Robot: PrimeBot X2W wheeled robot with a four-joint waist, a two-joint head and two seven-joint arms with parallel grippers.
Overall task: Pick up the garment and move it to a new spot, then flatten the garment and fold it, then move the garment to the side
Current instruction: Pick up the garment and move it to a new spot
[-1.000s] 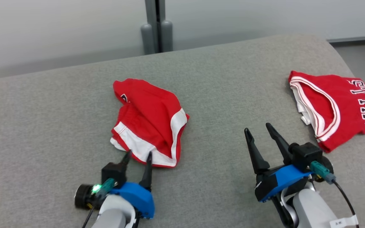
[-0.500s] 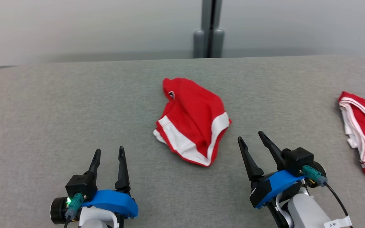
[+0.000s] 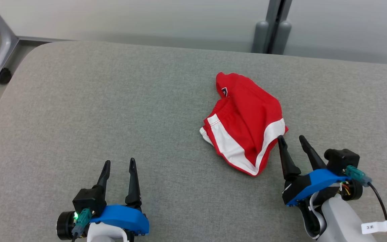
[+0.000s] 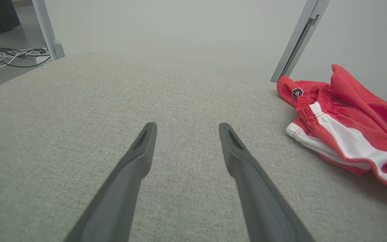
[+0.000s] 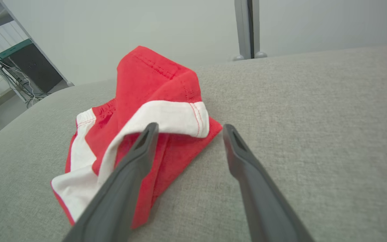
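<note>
**Left pincer moves off, right pincer moves in on the hem**

A pair of red shorts [image 3: 245,121] with white side panels lies crumpled on the grey fabric-covered surface [image 3: 113,101], waistband bunched at the far end and one leg folded over the other. A grey post [image 3: 272,30] stands behind them, beyond the surface's far edge.

A second ago the left pincer [image 3: 119,161] had its fingertips at the shorts' near hem. It now sits well apart from the shorts on their left, fingers spread and nothing between them. The right pincer [image 3: 291,137], which was standing off to the shorts' right, now lies just beside their right edge. It is also spread wide and empty. In the right wrist view one finger lies over the white-trimmed corner of the leg and the other over bare surface. Whether the finger touches the cloth cannot be told.

The head camera has swung over the same second, so the shorts' shift across the picture is not their own.

The shorts are not yet flat, so spreading them out looks to be the step in hand, probably starting with that hem corner.
</note>
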